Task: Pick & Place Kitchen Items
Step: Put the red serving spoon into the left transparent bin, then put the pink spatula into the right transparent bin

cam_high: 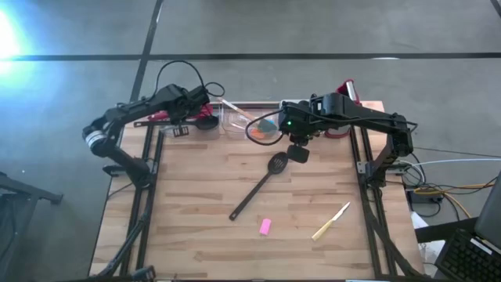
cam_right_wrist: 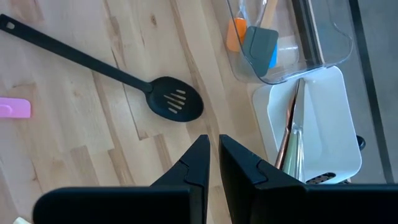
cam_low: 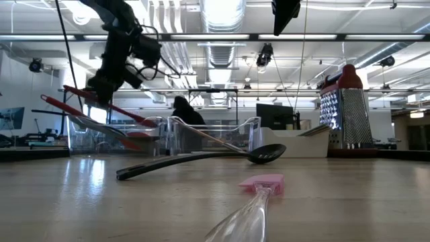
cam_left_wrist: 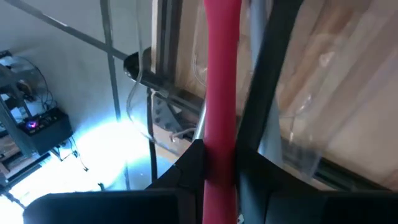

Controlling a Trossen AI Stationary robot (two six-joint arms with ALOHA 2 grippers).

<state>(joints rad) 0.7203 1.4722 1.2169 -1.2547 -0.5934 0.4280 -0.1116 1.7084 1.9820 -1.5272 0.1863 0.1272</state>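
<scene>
My left gripper [cam_high: 186, 116] is at the table's far left corner, shut on a bundle of long red and black utensils, which also show in the low view [cam_low: 111, 111]. My right gripper [cam_right_wrist: 212, 155] hangs shut over the middle of the far half [cam_high: 298, 151], holding nothing. It is just beyond the head of the black slotted spoon [cam_high: 254, 188], which lies flat on the wood. A pink scraper [cam_high: 265, 226] and a knife [cam_high: 331, 222] lie near the front edge. My left gripper pinches the red and black handles of the utensils [cam_left_wrist: 221, 134] between its two fingers, which lie across those handles. The fingers come slanting down from above. The utensils hang tilted [cam_low: 80, 94], sloping down toward the clear tub. Whether their lower end touches anything I cannot tell.
Clear tubs [cam_high: 249, 123] stand along the far edge, one holding orange, blue and grey scrapers [cam_right_wrist: 256, 38]. Beside it a white tub [cam_right_wrist: 323, 118] holds long utensils. A steel box grater with a red top [cam_low: 344, 111] stands at the far right corner.
</scene>
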